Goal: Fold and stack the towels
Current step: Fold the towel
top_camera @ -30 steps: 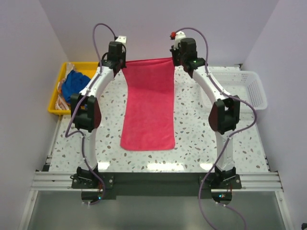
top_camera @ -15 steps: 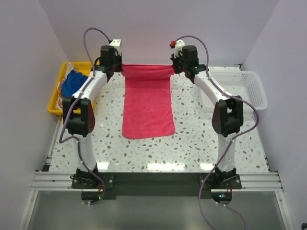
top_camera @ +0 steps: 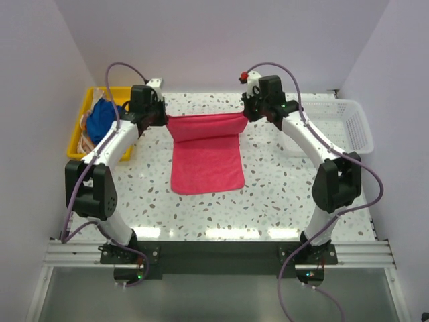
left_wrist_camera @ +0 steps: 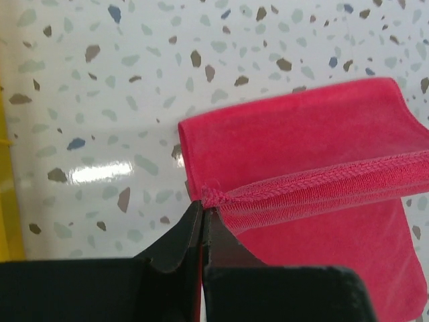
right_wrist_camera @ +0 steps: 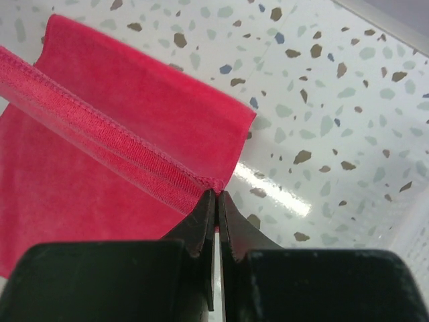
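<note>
L. end effector (left_wrist_camera: 203,204) and R. end effector (right_wrist_camera: 216,194) each clenched on a corner of the hot pink towel (top_camera: 206,161). Its near part lies flat at worktop (top_camera: 268,201) centre, with the gripped edge taut towards 12 o'clock. Blue towel (top_camera: 102,115) sits in yellow tray (top_camera: 75,144), 10 o'clock.

There is one hot pink soft towel (top_camera: 206,157). There is one royal blue soft cloth (top_camera: 102,115), all bunched up. Beside it a bit of pale orange cloth (top_camera: 85,139) peeks out, and I cannot tell if that is one cloth or more. There is one yellow plastic tray (top_camera: 75,149). There is one white mesh basket (top_camera: 352,131). There is one white speckled table (top_camera: 281,194). There are two white and black robot arms, the left arm (top_camera: 117,139) and the right arm (top_camera: 310,139).
</note>
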